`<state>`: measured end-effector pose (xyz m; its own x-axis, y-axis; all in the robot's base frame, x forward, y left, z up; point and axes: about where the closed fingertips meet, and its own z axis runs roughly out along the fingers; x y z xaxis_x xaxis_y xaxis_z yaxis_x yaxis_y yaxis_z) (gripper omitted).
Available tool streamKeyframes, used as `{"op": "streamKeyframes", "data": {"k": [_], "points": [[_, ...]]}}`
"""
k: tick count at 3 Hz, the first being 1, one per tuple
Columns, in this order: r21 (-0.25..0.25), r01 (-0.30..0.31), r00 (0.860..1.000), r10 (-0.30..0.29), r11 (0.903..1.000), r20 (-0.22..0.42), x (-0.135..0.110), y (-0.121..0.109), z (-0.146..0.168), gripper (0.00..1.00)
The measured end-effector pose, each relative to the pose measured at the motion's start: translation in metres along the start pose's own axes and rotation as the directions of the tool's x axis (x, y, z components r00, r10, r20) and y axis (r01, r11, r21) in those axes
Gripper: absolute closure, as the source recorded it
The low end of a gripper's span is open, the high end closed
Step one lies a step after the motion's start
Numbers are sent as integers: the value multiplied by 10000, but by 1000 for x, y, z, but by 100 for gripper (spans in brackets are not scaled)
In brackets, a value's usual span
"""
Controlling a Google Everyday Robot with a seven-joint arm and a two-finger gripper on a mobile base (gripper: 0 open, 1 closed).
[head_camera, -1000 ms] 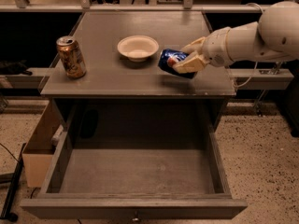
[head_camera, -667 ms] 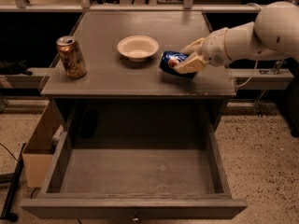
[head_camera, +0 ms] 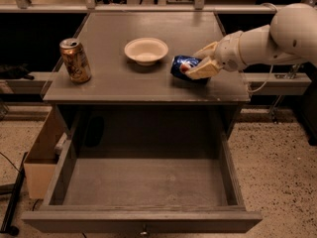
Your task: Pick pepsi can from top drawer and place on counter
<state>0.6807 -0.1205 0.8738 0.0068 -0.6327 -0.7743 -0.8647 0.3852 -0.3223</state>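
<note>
The pepsi can (head_camera: 181, 65) is dark blue and lies tilted on its side, low over or on the right part of the grey counter (head_camera: 114, 83). My gripper (head_camera: 194, 61) reaches in from the right and is opening around the can. One tan finger (head_camera: 200, 71) crosses the can's front and the other sits behind it. The top drawer (head_camera: 143, 182) is pulled wide open below the counter and its inside is bare. Its knob (head_camera: 144, 230) shows at the bottom edge.
A white bowl (head_camera: 146, 50) stands just left of the pepsi can. A gold-brown can (head_camera: 75, 60) stands upright at the counter's left edge. A tan wooden box (head_camera: 42, 155) sits on the floor left of the drawer. A black rod (head_camera: 12, 202) lies by it.
Hardly anything has changed. The gripper and the pepsi can stay at the same spot on the right of the counter.
</note>
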Motion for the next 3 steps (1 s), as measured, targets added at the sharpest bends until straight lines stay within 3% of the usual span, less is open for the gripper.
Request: {"op": "streamKeyframes", "data": {"k": [1, 3], "points": [[-1, 0, 10000, 0, 10000, 0, 0, 0, 0, 50], [-2, 0, 10000, 0, 10000, 0, 0, 0, 0, 4]]}}
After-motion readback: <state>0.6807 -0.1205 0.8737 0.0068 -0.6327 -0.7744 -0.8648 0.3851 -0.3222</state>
